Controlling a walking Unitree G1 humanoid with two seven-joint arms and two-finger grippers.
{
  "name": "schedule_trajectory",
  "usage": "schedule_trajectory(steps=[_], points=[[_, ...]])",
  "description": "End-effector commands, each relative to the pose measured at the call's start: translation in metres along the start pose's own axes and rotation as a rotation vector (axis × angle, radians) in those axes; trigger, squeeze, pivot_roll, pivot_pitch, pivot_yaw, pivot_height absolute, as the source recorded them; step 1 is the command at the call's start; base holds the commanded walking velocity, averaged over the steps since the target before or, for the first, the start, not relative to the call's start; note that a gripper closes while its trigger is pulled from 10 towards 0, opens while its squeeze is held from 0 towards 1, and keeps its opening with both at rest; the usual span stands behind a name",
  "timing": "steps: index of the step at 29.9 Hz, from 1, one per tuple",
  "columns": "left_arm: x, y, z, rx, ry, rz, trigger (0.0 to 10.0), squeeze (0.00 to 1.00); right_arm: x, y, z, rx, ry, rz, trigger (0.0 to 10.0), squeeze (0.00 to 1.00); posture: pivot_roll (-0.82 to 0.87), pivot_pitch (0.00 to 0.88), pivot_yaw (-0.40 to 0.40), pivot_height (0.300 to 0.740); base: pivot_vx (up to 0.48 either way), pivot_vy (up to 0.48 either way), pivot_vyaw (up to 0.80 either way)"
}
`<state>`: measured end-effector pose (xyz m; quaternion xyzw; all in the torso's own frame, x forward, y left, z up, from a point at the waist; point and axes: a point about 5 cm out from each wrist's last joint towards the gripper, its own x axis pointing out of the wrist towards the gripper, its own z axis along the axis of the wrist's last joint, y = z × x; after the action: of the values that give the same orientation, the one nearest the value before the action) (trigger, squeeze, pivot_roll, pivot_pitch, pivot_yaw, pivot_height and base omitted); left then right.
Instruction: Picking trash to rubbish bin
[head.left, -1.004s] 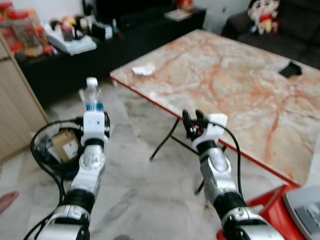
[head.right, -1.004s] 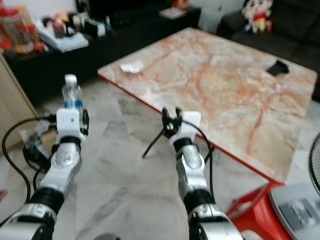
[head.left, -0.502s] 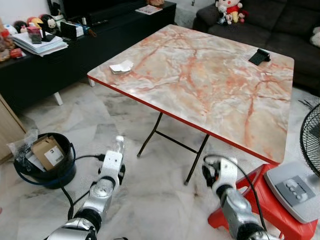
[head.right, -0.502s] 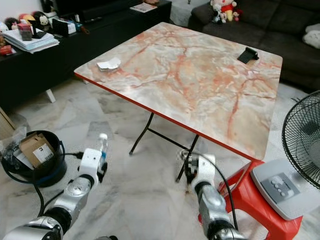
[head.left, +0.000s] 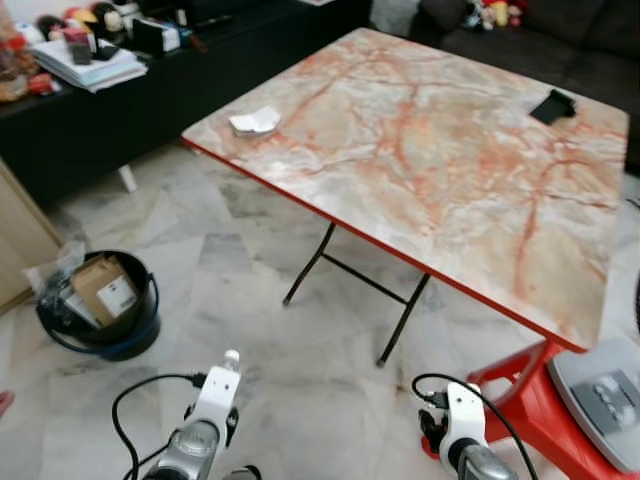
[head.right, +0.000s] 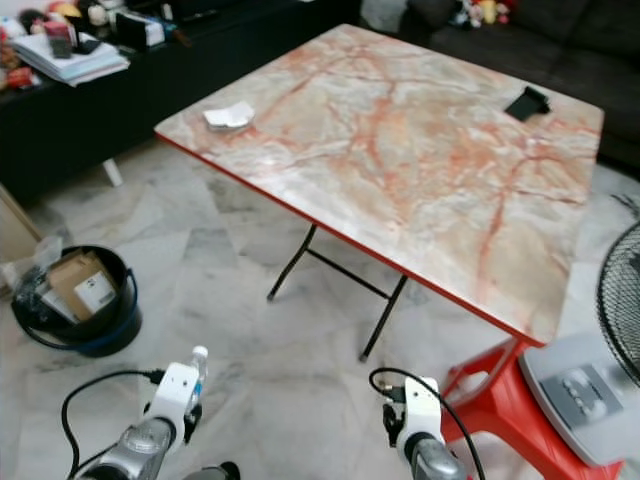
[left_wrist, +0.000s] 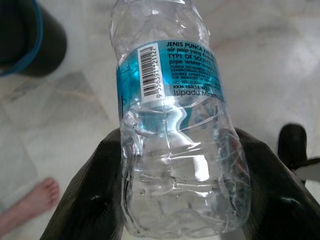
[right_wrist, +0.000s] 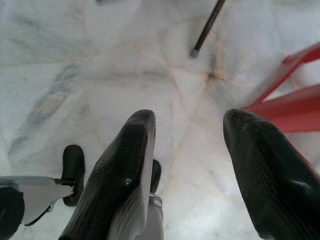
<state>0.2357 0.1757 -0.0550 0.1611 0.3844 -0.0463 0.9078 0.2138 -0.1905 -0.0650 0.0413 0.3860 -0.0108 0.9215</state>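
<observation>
Arms lowered; bottle (left_wrist: 172, 125) clamped in left gripper (left_wrist: 175, 165), bin (head.left: 100, 305) apart.

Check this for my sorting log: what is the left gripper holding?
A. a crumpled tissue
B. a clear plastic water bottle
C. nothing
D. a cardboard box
B: the left gripper has its jaws closed on a clear plastic water bottle with a blue label.

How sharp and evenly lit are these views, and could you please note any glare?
Left eye view: evenly lit, mildly soft; pale sheen on the marble table near the tissue. Left wrist view: crisp bottle label, bright highlights on the crumpled plastic, floor behind blurred. Right wrist view: black fingers close and soft, floor glare between them.
</observation>
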Motion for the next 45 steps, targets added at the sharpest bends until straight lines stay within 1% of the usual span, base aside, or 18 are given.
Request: schedule_trajectory(steps=[1,8,10,13,19,24,37,39,40,42,45], points=[[-0.001,-0.005,-0.005,0.014,0.023,-0.012,10.0,0.00,-0.001,-0.004,-0.004,0.010,0.018,-0.020,10.0,0.00,0.07,0.124,-0.106,0.740,0.000,0.000,0.79],[-0.002,-0.007,-0.008,0.016,0.023,-0.019,10.0,0.00,0.000,-0.002,-0.002,0.007,0.012,-0.018,10.0,0.00,0.07,0.124,-0.106,0.740,0.000,0.000,0.79],[-0.002,-0.008,-0.010,-0.004,0.019,-0.021,10.0,0.00,0.000,-0.002,-0.002,0.007,0.013,-0.018,10.0,0.00,0.07,0.125,-0.106,0.740,0.000,0.000,0.79],[-0.003,-0.008,-0.013,-0.003,0.022,-0.022,10.0,0.00,0.000,-0.002,-0.002,0.007,0.015,-0.018,10.0,0.00,0.07,0.125,-0.106,0.740,0.000,0.000,0.79],[-0.005,-0.008,-0.021,0.003,0.050,-0.020,10.0,0.00,-0.001,-0.002,-0.005,0.006,0.020,-0.019,10.0,0.00,0.07,0.129,-0.106,0.740,0.000,0.000,0.79],[-0.006,-0.009,-0.026,-0.017,0.058,-0.024,10.0,0.00,-0.002,-0.003,-0.007,0.008,0.026,-0.022,10.0,0.00,0.07,0.130,-0.107,0.740,0.000,0.000,0.79],[-0.007,-0.011,-0.029,-0.021,0.063,-0.016,10.0,0.00,-0.002,-0.003,-0.007,0.019,0.024,-0.018,10.0,0.00,0.07,0.133,-0.109,0.740,0.000,0.000,0.79],[-0.007,-0.011,-0.029,-0.022,0.065,-0.018,10.0,0.00,-0.002,-0.004,-0.005,0.051,0.011,-0.027,10.0,0.00,0.07,0.133,-0.109,0.740,0.000,0.000,0.00],[-0.007,-0.011,-0.029,-0.022,0.065,-0.018,10.0,0.00,-0.002,-0.004,-0.005,0.051,0.011,-0.027,10.0,0.00,0.07,0.133,-0.109,0.740,0.000,0.000,0.00],[-0.008,-0.011,-0.030,0.003,0.062,-0.013,10.0,0.00,-0.001,-0.002,-0.003,0.058,-0.001,-0.011,10.0,0.00,0.07,0.132,-0.110,0.740,0.122,0.000,0.00],[-0.008,-0.010,-0.031,0.000,0.071,-0.004,10.0,0.00,-0.001,-0.002,-0.003,0.058,-0.002,-0.010,10.0,0.00,0.07,0.132,-0.110,0.740,0.279,0.000,0.00]])
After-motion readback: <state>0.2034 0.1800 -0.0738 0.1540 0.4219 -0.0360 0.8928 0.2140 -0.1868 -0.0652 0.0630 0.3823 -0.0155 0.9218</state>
